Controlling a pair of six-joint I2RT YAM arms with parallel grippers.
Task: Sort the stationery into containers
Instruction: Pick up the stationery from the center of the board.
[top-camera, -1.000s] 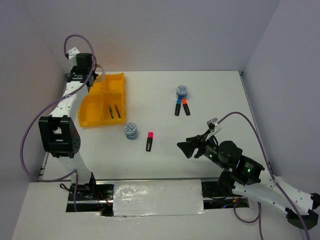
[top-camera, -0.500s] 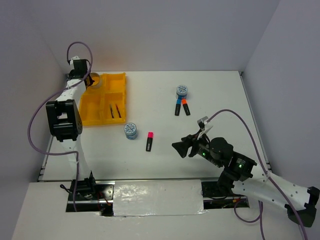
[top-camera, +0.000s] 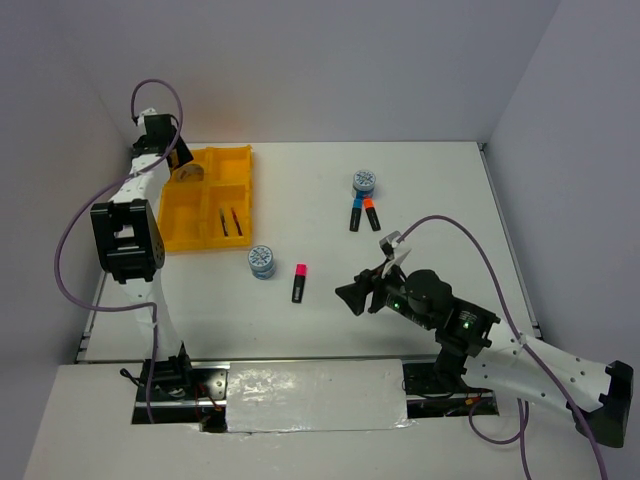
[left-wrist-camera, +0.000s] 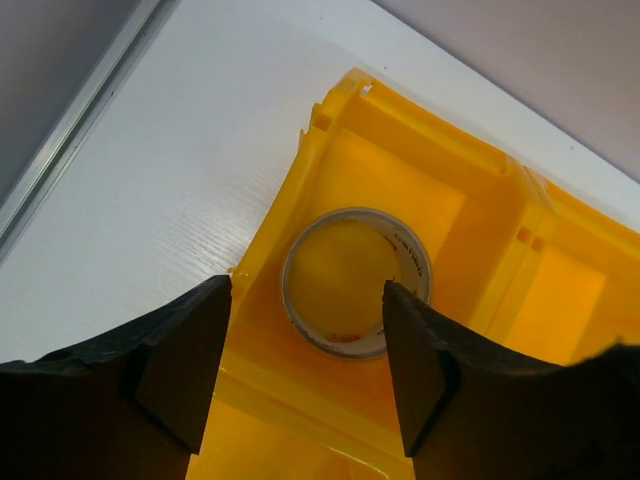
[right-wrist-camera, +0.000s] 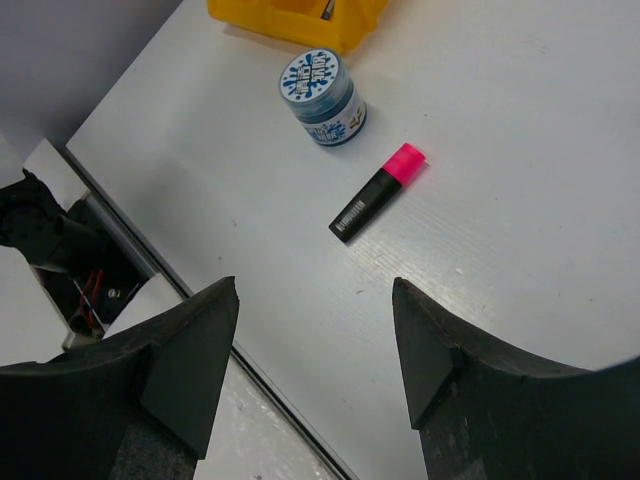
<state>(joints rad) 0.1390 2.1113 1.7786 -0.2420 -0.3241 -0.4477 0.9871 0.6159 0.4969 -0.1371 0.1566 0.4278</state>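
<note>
Well, ring (left-wrist-camera: 345, 345) (silver-grey) in tray (left-wrist-camera: 455, 200).

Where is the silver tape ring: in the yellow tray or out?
In. The silver tape ring sits inside one compartment of the yellow tray, with yellow walls all around it.

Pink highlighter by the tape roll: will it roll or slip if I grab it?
Likely stiff and light: the highlighter is a short plastic stick. Its smooth black body may slip, and pushed sideways it could roll.

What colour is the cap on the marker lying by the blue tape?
The cap is bright pink. The right wrist view shows it best.
</note>
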